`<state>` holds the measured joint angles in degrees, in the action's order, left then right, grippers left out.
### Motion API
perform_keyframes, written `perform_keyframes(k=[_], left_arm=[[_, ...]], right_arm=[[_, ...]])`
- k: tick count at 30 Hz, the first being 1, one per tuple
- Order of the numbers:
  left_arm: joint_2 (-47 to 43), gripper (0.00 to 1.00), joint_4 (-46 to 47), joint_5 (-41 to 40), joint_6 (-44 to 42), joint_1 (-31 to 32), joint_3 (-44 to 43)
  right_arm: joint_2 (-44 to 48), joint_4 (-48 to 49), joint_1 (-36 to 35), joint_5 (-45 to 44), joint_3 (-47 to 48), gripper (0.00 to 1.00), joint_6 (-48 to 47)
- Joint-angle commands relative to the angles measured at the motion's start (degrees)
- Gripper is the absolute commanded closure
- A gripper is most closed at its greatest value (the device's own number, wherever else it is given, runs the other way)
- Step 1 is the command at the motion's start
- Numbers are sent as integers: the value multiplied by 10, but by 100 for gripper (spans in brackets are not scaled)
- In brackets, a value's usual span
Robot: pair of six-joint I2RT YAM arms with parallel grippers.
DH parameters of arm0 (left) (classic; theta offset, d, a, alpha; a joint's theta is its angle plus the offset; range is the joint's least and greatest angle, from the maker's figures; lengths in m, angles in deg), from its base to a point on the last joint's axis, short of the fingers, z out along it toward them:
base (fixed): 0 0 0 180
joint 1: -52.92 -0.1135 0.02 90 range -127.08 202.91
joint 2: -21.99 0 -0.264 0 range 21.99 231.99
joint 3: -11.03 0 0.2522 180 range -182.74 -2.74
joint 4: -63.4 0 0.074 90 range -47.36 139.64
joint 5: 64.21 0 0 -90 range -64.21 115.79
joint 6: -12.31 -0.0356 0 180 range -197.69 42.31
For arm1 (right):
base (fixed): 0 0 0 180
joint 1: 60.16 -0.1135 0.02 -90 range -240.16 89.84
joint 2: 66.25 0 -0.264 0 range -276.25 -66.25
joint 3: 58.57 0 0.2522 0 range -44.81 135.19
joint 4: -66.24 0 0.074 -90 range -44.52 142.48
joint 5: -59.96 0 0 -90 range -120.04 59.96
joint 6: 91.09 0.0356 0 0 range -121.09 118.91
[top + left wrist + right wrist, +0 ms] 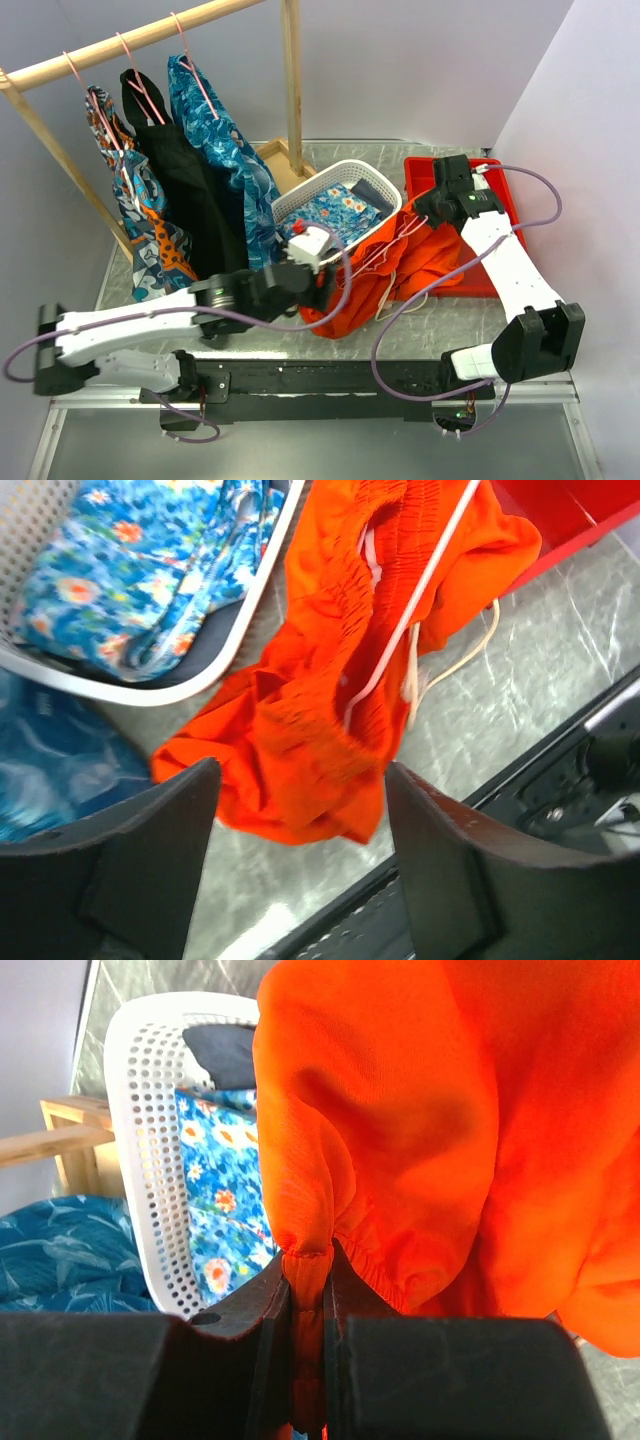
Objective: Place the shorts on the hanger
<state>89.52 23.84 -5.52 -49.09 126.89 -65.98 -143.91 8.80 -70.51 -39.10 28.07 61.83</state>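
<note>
The right gripper [308, 1260] is clamped on a fold of the orange shorts [360, 300]. They sag from it onto the grey marbled table [440, 335] beside a white basket [300, 195]. The left gripper [300, 775] hangs spread above the heap. Pale walls [420, 70] stand beyond.

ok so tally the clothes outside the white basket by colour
bright orange fabric shorts: 1
black hanging garment: 1
blue leaf-print hanging garment: 1
blue, orange and white patterned hanging garment: 1
total: 4
</note>
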Motion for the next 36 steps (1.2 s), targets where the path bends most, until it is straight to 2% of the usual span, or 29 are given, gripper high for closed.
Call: perform_keyframes(k=[1,6,10,17,20,24,27,32,34,36], left_arm=[[-72,32,44,28,-76,13,57],[-62,34,48,26,-91,50,83],[-14,35,61,-6,-106,76,95],[9,27,177,-66,-151,81,123],[24,31,224,-90,-180,79,136],[27,32,322,-21,-221,57,174],[34,34,341,21,-224,39,187],[38,40,413,37,-242,19,208],[41,47,446,48,-249,11,218],[45,47,469,57,-266,8,230]], right_arm=[[-1,7,2,26,31,100,-3],[-19,-22,3,28,52,100,-4],[-16,-30,2,33,53,100,-4],[1,-27,2,47,41,100,-7],[5,-38,2,43,44,100,-6],[14,-38,2,50,38,100,-4],[16,-46,2,48,44,100,-8],[27,-43,2,57,42,100,-7],[29,-43,3,62,43,100,-7],[30,-43,2,65,45,100,-6]])
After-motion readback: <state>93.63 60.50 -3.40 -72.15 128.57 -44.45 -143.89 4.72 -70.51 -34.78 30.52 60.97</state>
